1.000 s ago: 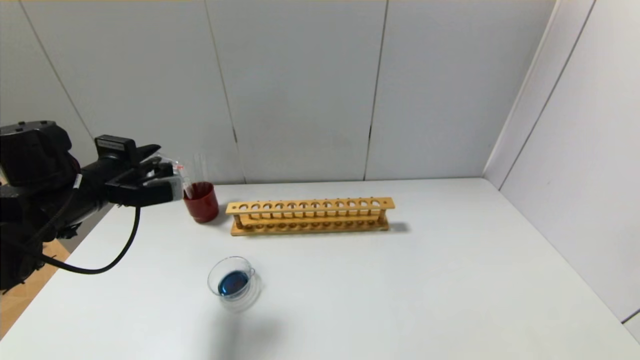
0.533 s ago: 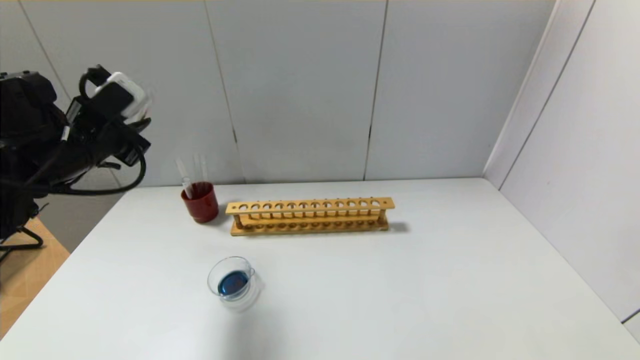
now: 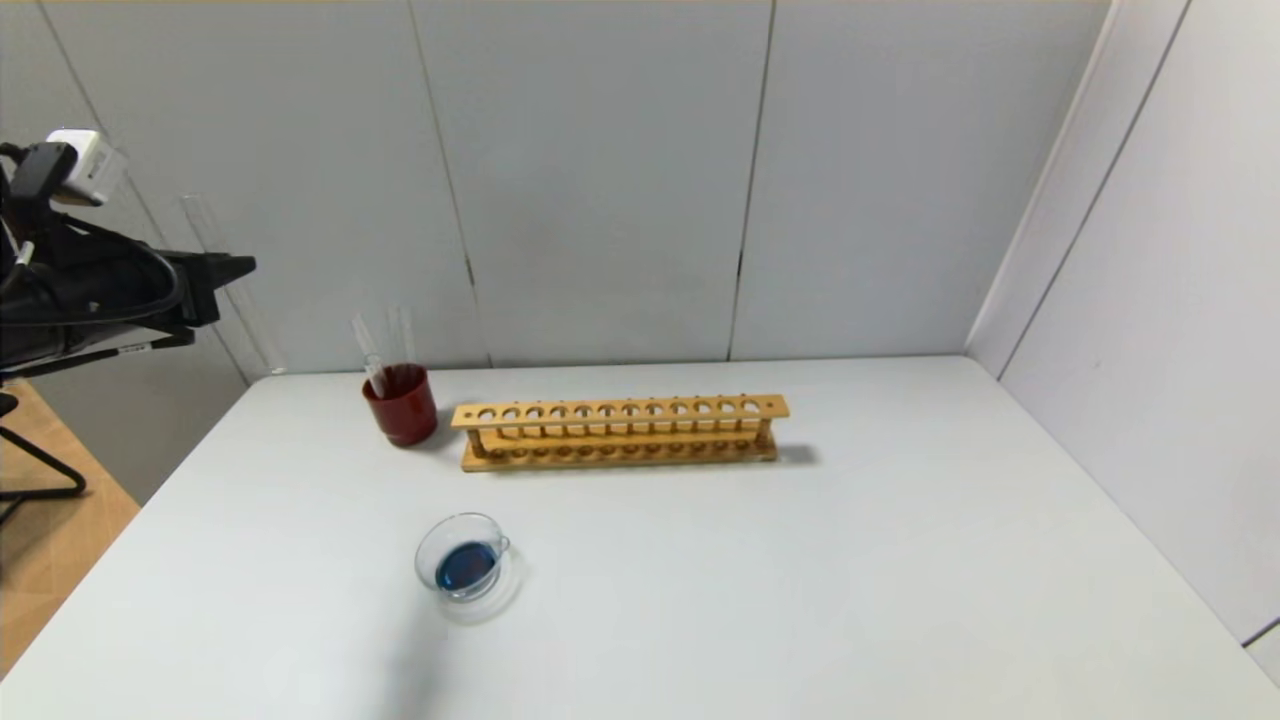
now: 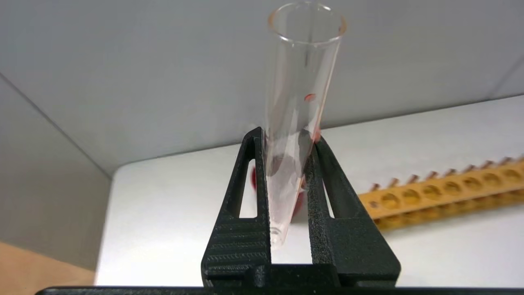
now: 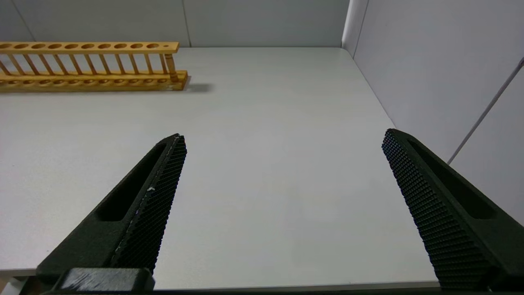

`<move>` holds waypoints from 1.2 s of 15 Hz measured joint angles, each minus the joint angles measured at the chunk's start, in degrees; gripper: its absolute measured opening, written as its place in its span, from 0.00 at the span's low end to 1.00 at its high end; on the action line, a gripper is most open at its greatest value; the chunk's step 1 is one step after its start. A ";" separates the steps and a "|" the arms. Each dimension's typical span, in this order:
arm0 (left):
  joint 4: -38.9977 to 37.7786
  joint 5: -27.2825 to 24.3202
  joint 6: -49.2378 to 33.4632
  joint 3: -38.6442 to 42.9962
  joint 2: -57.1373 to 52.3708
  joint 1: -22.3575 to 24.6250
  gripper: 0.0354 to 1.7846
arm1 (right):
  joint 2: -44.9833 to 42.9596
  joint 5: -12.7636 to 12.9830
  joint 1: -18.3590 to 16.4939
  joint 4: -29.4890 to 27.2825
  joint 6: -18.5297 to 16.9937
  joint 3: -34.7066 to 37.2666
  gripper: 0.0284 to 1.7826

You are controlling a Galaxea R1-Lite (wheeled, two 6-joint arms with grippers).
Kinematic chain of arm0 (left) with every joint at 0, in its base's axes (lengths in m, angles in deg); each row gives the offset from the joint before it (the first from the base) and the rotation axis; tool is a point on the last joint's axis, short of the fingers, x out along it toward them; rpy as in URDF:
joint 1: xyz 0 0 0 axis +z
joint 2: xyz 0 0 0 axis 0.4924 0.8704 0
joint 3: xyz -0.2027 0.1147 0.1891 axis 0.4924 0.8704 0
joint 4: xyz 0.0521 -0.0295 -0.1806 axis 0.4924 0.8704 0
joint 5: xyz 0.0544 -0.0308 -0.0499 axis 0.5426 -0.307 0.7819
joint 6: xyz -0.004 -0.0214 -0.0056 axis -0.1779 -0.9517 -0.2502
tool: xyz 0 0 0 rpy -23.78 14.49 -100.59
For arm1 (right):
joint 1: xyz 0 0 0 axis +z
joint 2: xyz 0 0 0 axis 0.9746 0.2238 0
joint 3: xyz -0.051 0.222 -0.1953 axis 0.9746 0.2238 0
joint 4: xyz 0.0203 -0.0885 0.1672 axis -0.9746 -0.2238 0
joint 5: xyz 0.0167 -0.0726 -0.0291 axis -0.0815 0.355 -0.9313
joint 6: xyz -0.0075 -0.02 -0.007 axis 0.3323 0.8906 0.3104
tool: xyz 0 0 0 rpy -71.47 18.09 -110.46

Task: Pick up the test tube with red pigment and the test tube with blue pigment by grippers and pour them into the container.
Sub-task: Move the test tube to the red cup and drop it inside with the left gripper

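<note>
Ribbed black left fingers (image 4: pixel 287 164) clamp slim clear red-flecked tube (image 4: pixel 297 114); right fingers (image 5: pixel 282 164) splayed.

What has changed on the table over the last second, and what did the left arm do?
The left gripper, shut on a slim clear glass tube with faint red traces, rose a little higher and swung back toward the robot's left, above the table edge. The cup, wooden tube rack and blue-filled round glass dish stayed put.
</note>
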 joint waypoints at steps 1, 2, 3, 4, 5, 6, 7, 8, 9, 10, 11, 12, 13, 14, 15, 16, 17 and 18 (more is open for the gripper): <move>-0.11 -2.97 -1.19 0.27 0.49 1.51 0.15 | 0.00 -0.04 0.00 0.00 0.00 0.00 0.98; -0.11 -4.22 -2.40 0.49 1.02 2.23 0.15 | 0.00 -0.01 0.00 0.00 0.00 0.00 0.98; -0.38 -4.52 -3.86 0.55 1.57 2.56 0.15 | 0.00 -0.01 0.00 0.01 0.00 0.00 0.98; -1.43 -4.91 -5.38 0.57 2.15 2.54 0.15 | 0.00 -0.01 0.00 0.00 0.00 0.00 0.98; -2.65 -5.57 -7.19 0.60 2.69 2.21 0.15 | 0.00 0.00 0.00 0.00 0.00 0.00 0.98; -3.74 -6.10 -8.96 0.55 3.44 1.99 0.15 | 0.00 0.00 0.00 0.00 0.00 0.00 0.98; -5.18 -6.25 -10.36 0.18 4.57 1.88 0.15 | 0.00 -0.04 0.00 0.01 0.00 0.00 0.98; -7.24 -6.23 -11.07 -0.15 5.79 1.77 0.15 | 0.00 -0.04 0.00 0.00 0.00 0.00 0.98; -9.75 -6.21 -11.35 -0.37 7.19 1.74 0.15 | 0.00 -0.01 0.00 0.01 0.00 0.00 0.98; -12.35 -6.12 -11.48 -0.54 8.85 1.79 0.15 | 0.00 -0.01 0.00 0.00 0.00 0.00 0.98; -14.47 -6.07 -11.54 -0.74 10.47 1.90 0.15 | 0.00 -0.01 0.00 0.00 0.00 0.00 0.98; -16.15 -6.03 -11.52 -1.17 12.24 1.99 0.15 | 0.00 -0.01 0.00 0.01 0.00 0.00 0.98; -17.03 -6.03 -11.61 -1.94 13.84 2.01 0.15 | 0.00 -0.01 0.00 0.00 0.00 0.00 0.98; -17.27 -6.03 -11.65 -2.84 15.35 2.05 0.15 | 0.00 0.00 0.00 0.00 0.02 0.00 0.98; -17.41 -5.95 -11.87 -3.69 16.70 2.05 0.15 | 0.00 -0.01 0.00 0.01 0.00 0.00 0.98; -17.51 -5.95 -12.40 -4.17 17.86 2.05 0.15 | 0.00 -0.04 0.00 -0.02 0.00 0.00 0.98; -17.53 -6.03 -13.12 -4.47 18.69 2.05 0.15 | 0.00 0.00 0.00 0.00 0.00 0.00 0.98; -17.53 -6.17 -14.25 -4.72 19.41 2.05 0.15 | 0.00 -0.01 0.00 0.00 0.00 0.00 0.98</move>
